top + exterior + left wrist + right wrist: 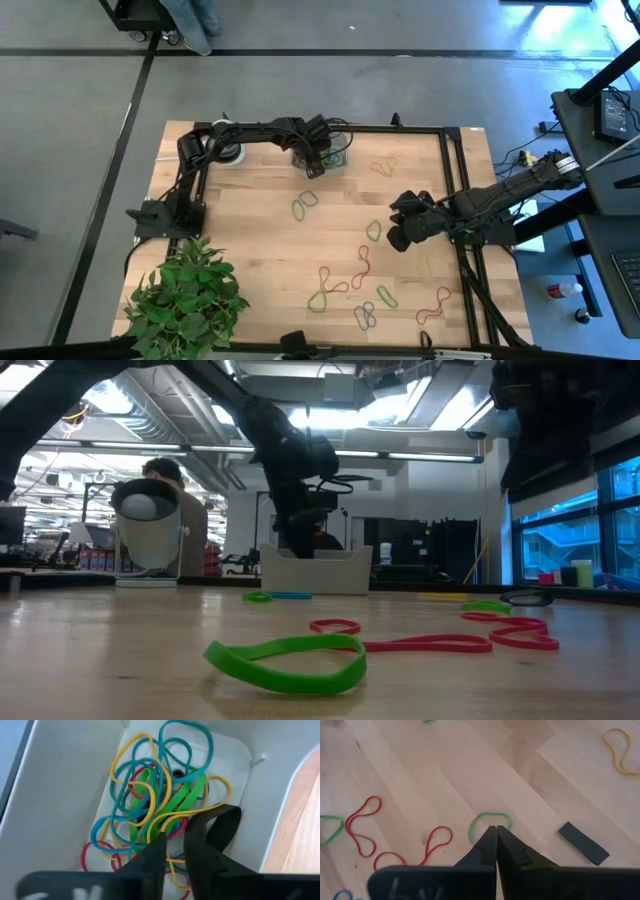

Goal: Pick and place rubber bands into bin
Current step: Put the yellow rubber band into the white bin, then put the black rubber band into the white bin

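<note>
The bin (338, 160), a clear shallow box, stands at the far middle of the table; in the low view the bin (315, 570) shows with my left arm reaching down into it. A tangled heap of rubber bands (155, 795), teal, yellow, green and red, lies on its floor. My left gripper (175, 837) hangs over that heap, its fingers a little apart. More rubber bands lie loose on the wood: green (305, 205), yellow (383, 167), red (360, 265). My right gripper (496, 827) is shut, held above the table just short of a green band (490, 816). My left gripper points steeply down into the bin from above. A yellow band (220, 806) of the heap runs right past its fingertips (159, 840); whether the tips touch it, I cannot tell. Nothing shows pinched in the gap between them.
A potted plant (185, 300) fills the near left corner and a white lamp-like device stands at the far left. Black frame rails (455, 180) edge the table. A wide black rubber band lies near the right gripper. A person (165, 475) sits beyond the far edge.
</note>
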